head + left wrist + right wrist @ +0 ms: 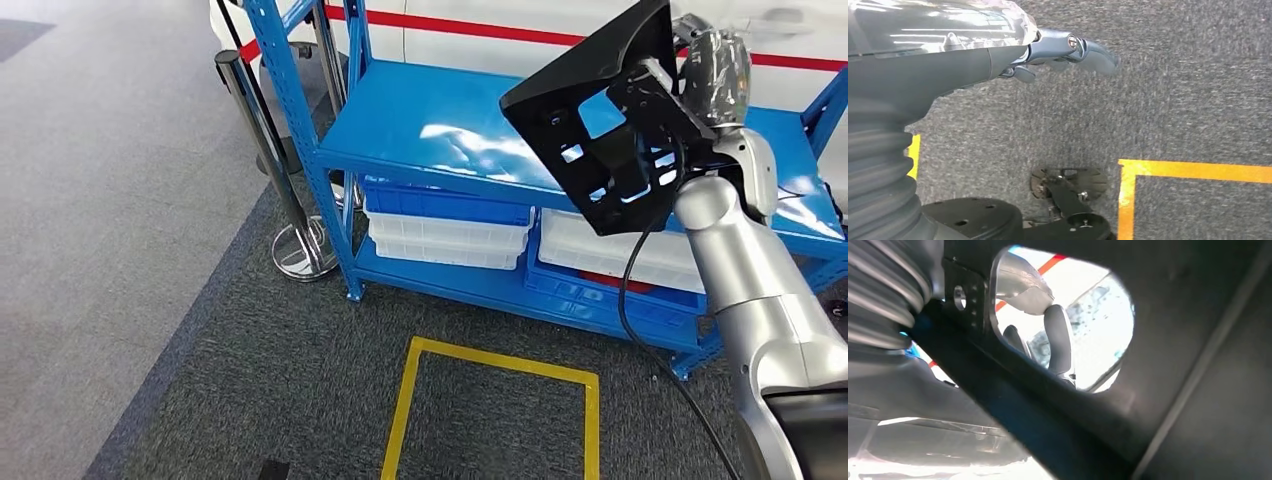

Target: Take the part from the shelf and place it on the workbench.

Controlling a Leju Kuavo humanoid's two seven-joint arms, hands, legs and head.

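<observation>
We note the right hand (712, 75) gripping the black part (600, 120), lifted above the blue shelf (430, 130) top near its right end; left hand (1068, 50) hangs over carpet, fingers loosely extended, holding nothing.

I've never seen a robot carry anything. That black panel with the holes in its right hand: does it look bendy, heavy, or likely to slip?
The black panel probably is stiff: it keeps its shape held up over the blue shelf. Its cutouts suggest modest weight. Its smooth surface might slip, though the right hand grips it through an opening.

High head view; close wrist views.
</observation>
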